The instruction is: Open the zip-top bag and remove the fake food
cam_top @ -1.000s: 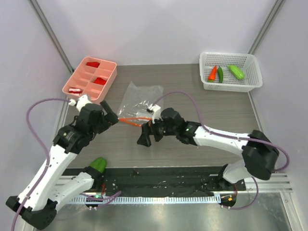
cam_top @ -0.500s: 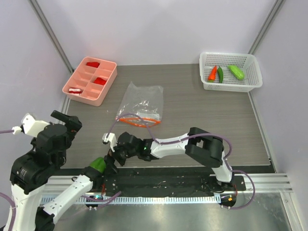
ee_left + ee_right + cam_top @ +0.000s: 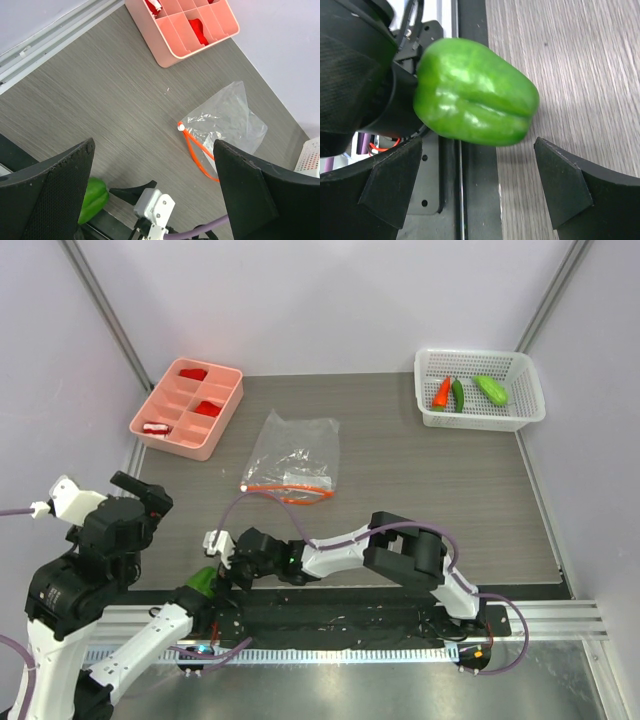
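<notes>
Right claw (image 3: 222, 572) has apparently closed in on the bell pepper (image 3: 203, 581).

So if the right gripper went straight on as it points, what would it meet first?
Most likely the green bell pepper, lying dead ahead of the open right gripper at the table's near edge; depth unclear.

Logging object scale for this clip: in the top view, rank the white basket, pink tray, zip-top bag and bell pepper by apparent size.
1-2. white basket and pink tray: too alike to rank
3. zip-top bag
4. bell pepper, partly hidden
</notes>
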Motion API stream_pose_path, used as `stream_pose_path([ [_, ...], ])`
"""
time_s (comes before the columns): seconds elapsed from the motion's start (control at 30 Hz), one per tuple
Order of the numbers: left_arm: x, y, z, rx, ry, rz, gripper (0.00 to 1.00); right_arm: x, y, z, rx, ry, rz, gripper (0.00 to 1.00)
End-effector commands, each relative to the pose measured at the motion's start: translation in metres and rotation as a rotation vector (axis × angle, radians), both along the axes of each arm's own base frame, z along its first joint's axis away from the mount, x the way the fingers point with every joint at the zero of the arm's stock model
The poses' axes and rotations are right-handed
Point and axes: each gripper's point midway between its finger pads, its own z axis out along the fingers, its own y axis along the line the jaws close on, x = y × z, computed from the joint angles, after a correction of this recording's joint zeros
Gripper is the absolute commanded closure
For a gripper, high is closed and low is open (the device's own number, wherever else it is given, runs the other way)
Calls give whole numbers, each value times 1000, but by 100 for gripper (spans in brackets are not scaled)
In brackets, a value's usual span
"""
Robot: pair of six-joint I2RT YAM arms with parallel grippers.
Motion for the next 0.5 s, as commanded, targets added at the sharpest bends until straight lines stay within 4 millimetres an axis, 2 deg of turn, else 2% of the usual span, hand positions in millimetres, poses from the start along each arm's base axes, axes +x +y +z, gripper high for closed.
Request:
stream_pose_path([
  [0.0, -12, 12, -9, 58, 60, 21, 0, 3, 19, 38, 183, -85, 15, 0],
  [0.1, -13, 13, -8, 59, 56, 20, 0, 4, 25, 35, 197, -83, 12, 0],
  [0.13, -13, 13, -7, 58, 51, 19, 0, 3, 27, 29, 192, -83, 12, 0],
  [0.47, -12, 9, -7, 61, 57, -4, 0, 3, 40, 23, 250, -105, 18, 0],
])
